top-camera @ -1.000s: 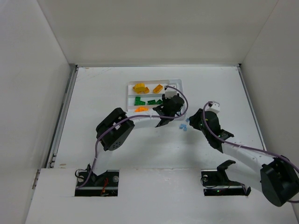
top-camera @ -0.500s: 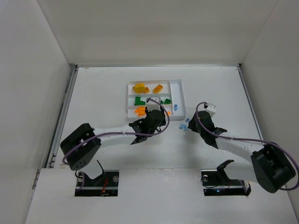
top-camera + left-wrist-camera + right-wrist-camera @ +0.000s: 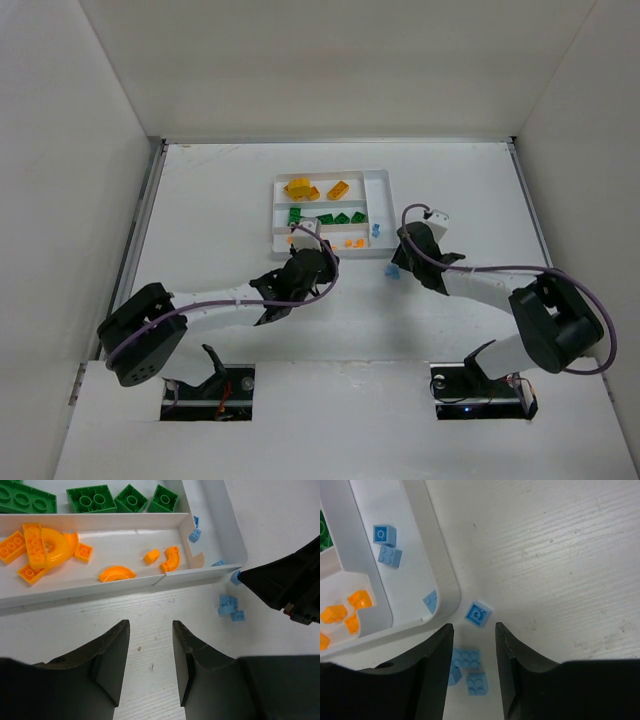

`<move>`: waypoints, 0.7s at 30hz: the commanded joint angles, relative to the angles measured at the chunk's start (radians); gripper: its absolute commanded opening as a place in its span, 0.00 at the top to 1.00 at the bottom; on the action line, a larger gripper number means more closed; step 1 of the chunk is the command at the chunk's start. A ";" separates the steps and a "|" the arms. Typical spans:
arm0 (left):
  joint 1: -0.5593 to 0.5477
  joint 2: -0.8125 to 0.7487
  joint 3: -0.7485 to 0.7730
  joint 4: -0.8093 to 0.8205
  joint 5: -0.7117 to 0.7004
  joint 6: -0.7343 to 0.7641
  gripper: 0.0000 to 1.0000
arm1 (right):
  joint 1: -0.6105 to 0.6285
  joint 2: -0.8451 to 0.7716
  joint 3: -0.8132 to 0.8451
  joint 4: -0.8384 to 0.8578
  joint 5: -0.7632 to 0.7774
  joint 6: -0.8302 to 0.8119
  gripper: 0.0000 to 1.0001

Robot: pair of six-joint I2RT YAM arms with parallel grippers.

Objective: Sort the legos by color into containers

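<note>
Both arms crowd the near right corner of the tray [image 3: 436, 555], and that is where trouble could start. The left gripper [image 3: 150, 650] hangs over bare worktop just off the tray's near edge, jaws partly apart and holding nothing. The right gripper [image 3: 474, 650] stands about as wide, also empty, right above the loose pale blue legos. One blue brick [image 3: 478, 614] lies just off the tray's corner, and a little blue cluster [image 3: 468, 658] sits nearer, showing between the fingers. Sorting looks far along: yellow blocks [image 3: 300, 187] in the far slot, green bricks [image 3: 97, 499] in the middle, orange bits [image 3: 117, 573] in the near one, a few blue pieces [image 3: 385, 534] already in the narrow side slot. The risks, I'd say: one finger coming down on the rim and shoving the tray, the jaws flicking a neighbouring brick away, or the two arms bumping.
</note>
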 commanded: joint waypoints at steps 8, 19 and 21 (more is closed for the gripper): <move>0.037 -0.134 -0.071 0.075 0.068 -0.042 0.63 | 0.018 0.115 0.135 -0.101 0.051 0.091 0.65; 0.049 -0.143 -0.094 0.092 0.106 -0.069 0.63 | 0.087 0.125 0.198 -0.183 0.172 0.132 0.68; 0.049 -0.139 -0.099 0.095 0.108 -0.074 0.63 | 0.085 0.048 0.170 -0.199 0.201 0.134 0.68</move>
